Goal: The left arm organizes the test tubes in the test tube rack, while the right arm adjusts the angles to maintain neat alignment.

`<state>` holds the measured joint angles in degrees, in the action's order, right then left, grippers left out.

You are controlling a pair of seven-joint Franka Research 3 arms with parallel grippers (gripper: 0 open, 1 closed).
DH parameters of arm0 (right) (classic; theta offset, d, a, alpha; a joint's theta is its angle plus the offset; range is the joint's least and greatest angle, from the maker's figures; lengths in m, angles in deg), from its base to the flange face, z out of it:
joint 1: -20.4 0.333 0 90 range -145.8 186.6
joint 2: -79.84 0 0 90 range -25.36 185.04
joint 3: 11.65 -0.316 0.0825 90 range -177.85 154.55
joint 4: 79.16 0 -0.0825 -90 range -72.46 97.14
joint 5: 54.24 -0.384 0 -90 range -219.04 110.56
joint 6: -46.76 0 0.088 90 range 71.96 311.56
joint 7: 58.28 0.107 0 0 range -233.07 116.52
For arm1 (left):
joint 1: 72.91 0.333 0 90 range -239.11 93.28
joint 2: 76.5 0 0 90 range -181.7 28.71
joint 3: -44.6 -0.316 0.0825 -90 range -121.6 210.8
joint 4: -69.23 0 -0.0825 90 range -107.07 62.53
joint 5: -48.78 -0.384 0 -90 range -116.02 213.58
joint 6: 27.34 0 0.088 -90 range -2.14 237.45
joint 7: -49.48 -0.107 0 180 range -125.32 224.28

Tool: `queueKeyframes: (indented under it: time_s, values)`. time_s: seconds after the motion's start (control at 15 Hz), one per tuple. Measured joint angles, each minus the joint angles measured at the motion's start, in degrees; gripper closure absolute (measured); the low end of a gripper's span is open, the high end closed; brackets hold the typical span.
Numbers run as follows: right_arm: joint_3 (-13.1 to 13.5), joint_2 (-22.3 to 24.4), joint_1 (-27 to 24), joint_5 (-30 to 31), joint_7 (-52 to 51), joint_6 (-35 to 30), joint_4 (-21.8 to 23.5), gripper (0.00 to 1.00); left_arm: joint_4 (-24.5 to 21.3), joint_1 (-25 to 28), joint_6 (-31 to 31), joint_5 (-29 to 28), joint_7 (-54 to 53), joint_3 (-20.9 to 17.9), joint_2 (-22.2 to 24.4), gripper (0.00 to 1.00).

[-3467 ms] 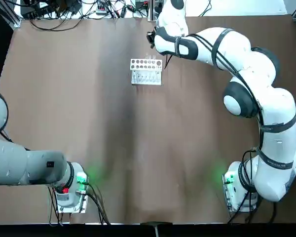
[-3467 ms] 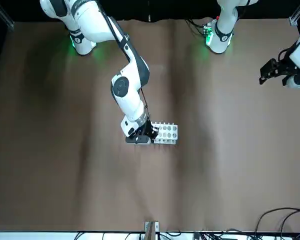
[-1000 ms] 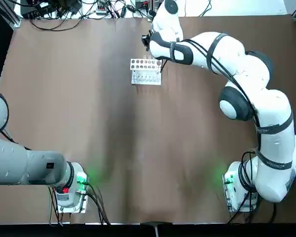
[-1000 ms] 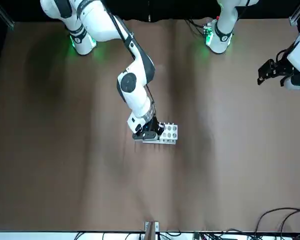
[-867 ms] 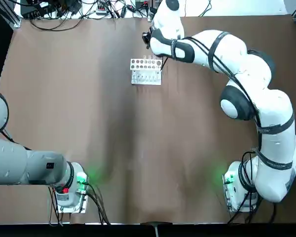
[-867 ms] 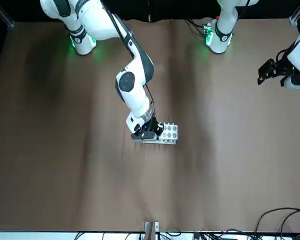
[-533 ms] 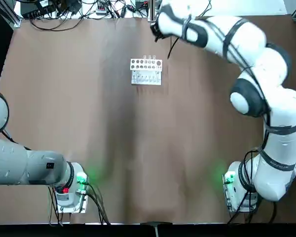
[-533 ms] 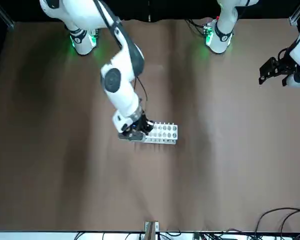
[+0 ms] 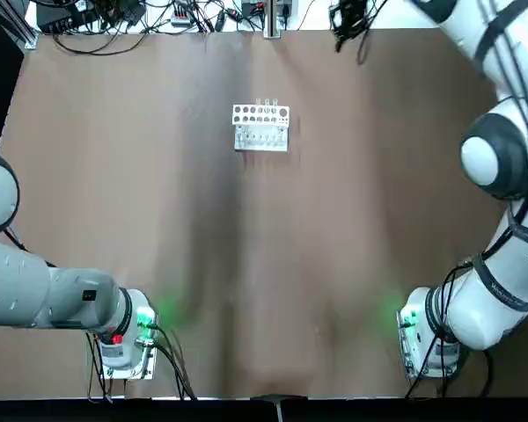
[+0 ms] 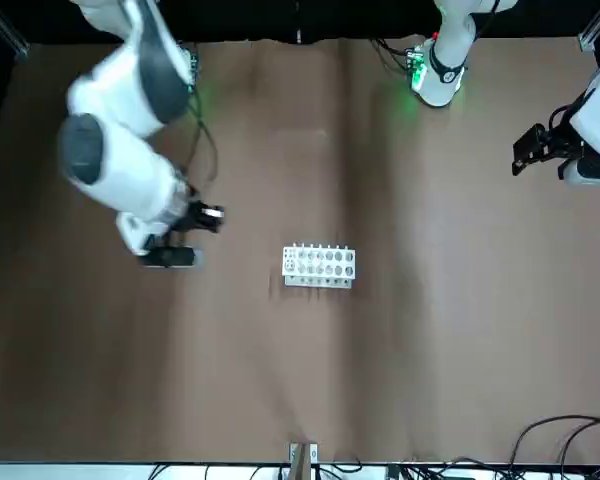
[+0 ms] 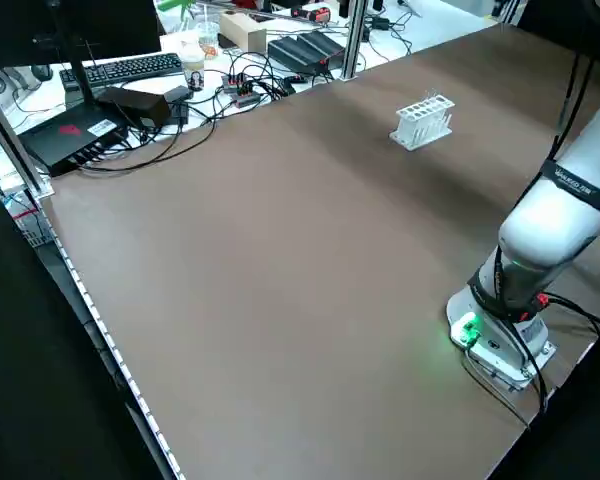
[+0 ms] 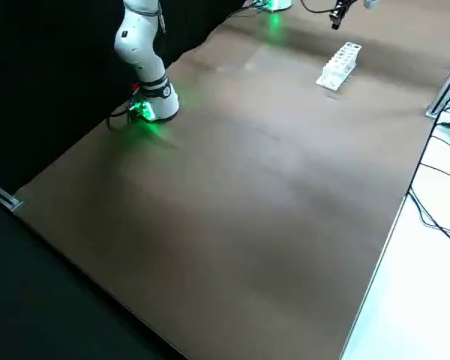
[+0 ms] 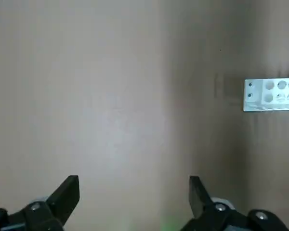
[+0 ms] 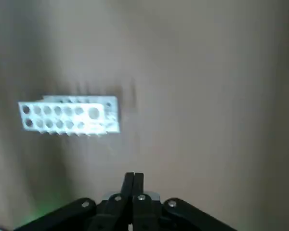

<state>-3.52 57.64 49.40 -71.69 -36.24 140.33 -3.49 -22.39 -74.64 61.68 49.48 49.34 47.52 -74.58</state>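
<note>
The white test tube rack (image 9: 260,128) stands alone at the far middle of the table, also in the front view (image 10: 319,267) and the left side view (image 11: 422,122). Faint clear test tubes (image 9: 266,105) rise from its far row. My right gripper (image 9: 347,18) hangs above the table's far edge, well to the right of the rack and apart from it. In its wrist view the right gripper (image 14: 133,182) is shut with nothing between the fingers, and the rack (image 14: 70,117) lies ahead. My left gripper (image 10: 536,150) hovers at the table's left side, open and empty (image 13: 133,192).
Cables, a keyboard and boxes (image 11: 130,85) crowd the bench beyond the far edge. The green-lit arm bases (image 9: 128,338) (image 9: 427,338) sit at the near corners. Brown tabletop (image 9: 264,264) stretches between the bases and the rack.
The right arm has swung up and away from the rack's right end to the far right edge. The rack stays in place. The left arm has hardly moved.
</note>
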Motion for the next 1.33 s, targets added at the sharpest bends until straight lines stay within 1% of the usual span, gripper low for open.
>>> queueKeyframes:
  time_s: [0.13,0.27,0.47,0.67,0.8,1.0,1.07,1.13,1.2,1.33]
  values:
    - [0.1,2.6,-4.3,0.5,-6.4,-5.3,0.0,0.98,0.2,0.0,0.0,0.0,-0.1,0.4,0.0,0.0]
    - [0.2,4.9,-8.4,3.3,-12.1,-9.2,0.1,0.98,0.3,0.0,0.0,0.0,0.0,0.7,0.0,0.0]
    - [0.2,8.3,-12.5,7.9,-15.6,-12.1,0.8,0.98,0.5,0.1,0.0,0.0,0.1,0.8,0.0,0.0]
    - [0.1,11.7,-14.7,10.6,-20.6,-12.2,3.8,0.98,0.6,0.1,0.0,0.0,0.0,0.8,0.0,0.0]
    - [0.2,14.0,-16.4,11.3,-22.8,-11.0,6.6,0.97,0.6,0.0,0.0,0.0,0.0,0.8,0.0,0.0]
    - [0.1,18.2,-17.4,12.5,-23.9,-6.5,13.1,0.96,0.6,0.0,0.0,0.0,0.1,0.9,0.0,0.0]
    - [0.0,21.1,-17.4,13.3,-24.0,-4.2,17.2,0.96,0.7,0.0,0.0,0.0,0.1,0.9,0.0,0.0]
    - [0.0,22.2,-17.4,13.4,-24.0,-3.9,18.4,0.96,0.7,0.0,0.0,0.0,0.1,0.9,0.0,0.0]
    - [0.0,22.9,-17.4,13.5,-24.3,-3.9,18.9,0.92,0.7,0.0,0.0,0.0,0.1,0.9,0.0,0.0]
    - [0.0,23.8,-17.4,13.5,-26.5,-4.6,19.0,0.75,0.7,0.0,0.0,0.0,0.1,0.9,0.0,0.0]
